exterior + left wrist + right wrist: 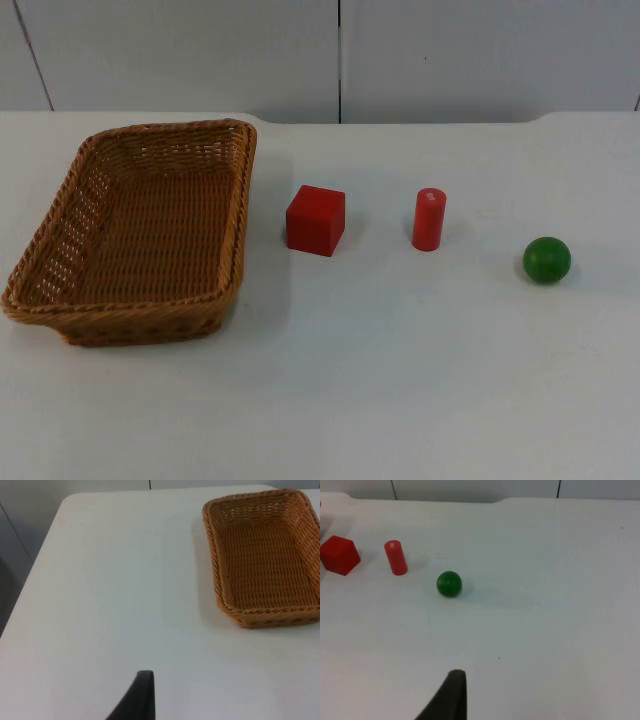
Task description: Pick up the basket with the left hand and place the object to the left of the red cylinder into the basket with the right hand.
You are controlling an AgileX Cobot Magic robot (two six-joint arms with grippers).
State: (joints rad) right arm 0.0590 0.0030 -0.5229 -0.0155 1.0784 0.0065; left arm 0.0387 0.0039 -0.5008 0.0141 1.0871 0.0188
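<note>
Wicker basket (140,235) sits on the white table (420,380) at your left, upright — nothing inside it. Just to its right you find the red cube (316,220), then the upright red cylinder (429,219), then the green ball (547,260), each apart from the next. The left gripper's fingertip (137,700) hangs over bare table, well apart from the basket; the right gripper's fingertip (449,697) hangs well short of the ball. Jaw opening on either gripper cannot be told — neither holds anything.
</note>
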